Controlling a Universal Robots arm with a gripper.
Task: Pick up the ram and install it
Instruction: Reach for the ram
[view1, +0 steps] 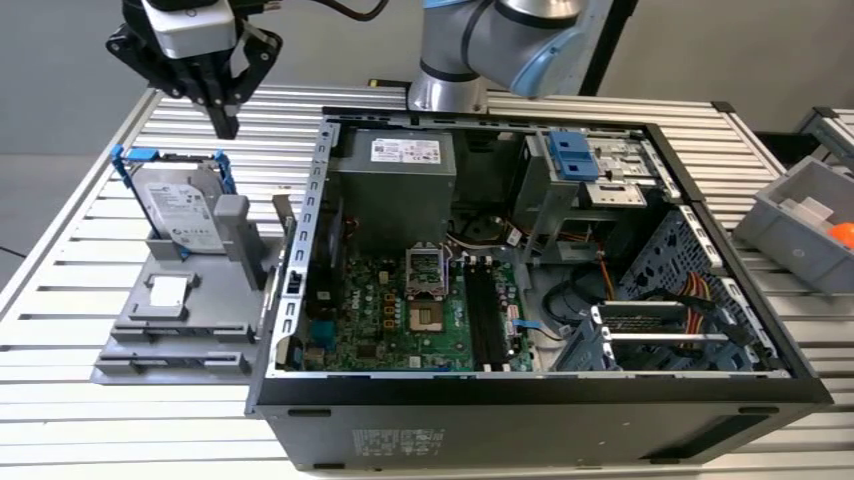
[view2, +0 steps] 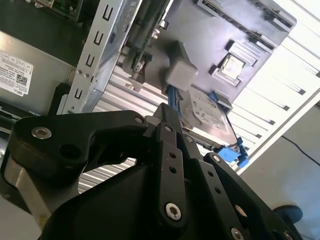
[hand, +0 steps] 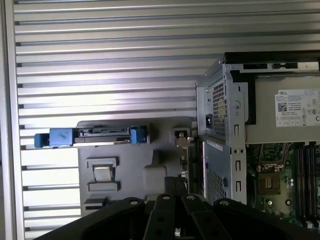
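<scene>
- The fingers (view1: 226, 122) are seen pressed together to a point with nothing gripped between them, and are held above the desk (view1: 74, 250) at the exterior view's far left
- They are hung over the far end of the hard drive (view1: 180, 205), apart from it
- In both wrist views the closed black fingers are pointed down at the grey fixture (view1: 174, 330)
- The hard drive, in its blue frame, is leaned upright on that fixture, left of the open computer case (view1: 534, 395)
- The ram (view1: 282, 218) is taken to be in the long low holders at the fixture's front
- It is untouched, below and left of the fingers, and its colour cannot be told
- The motherboard (view1: 387, 320) is seen on the case floor, with long black slots (view1: 483, 315) right of the socket
- A grey bin (view1: 801, 215) is seen at the far right
</scene>
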